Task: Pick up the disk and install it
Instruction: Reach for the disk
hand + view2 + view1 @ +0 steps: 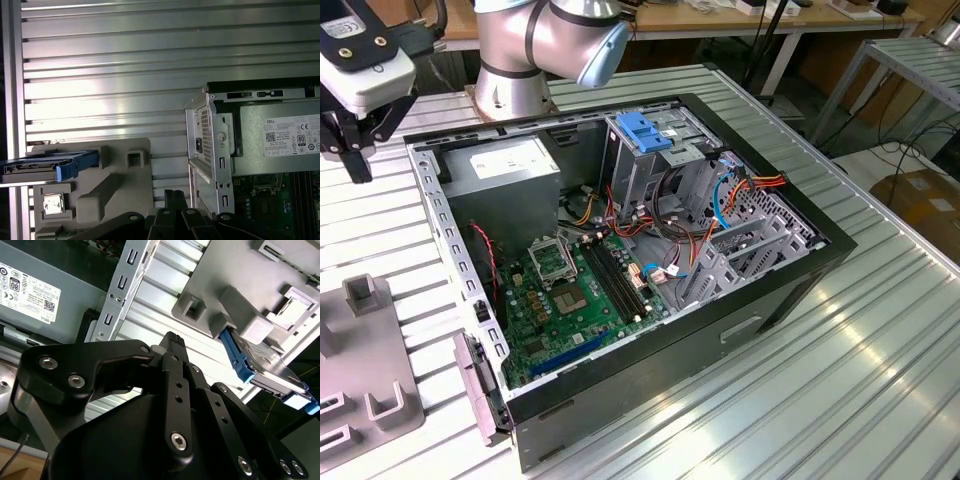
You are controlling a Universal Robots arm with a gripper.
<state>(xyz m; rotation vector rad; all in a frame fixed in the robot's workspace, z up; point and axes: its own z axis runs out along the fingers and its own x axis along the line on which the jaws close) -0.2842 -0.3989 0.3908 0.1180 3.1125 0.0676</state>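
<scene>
On the slatted bench (125, 75), beside the open computer case (790, 270), the disk (35, 166) stands on edge in a slot of the grey holder (115, 185), apart from the case. This likely leaves its thin upper edge free for a grasp from above. Its long axis runs along the bench's slats, one blue-railed end pointing toward the case and the other reaching past the holder's edge. The pincer (172, 339) hangs over the bench between the holder and the case's corner, jaws drawn together on nothing, apart from the disk. The case lies on its side, lid off, presumably so the drive cage (642, 140) can be reached.
</scene>
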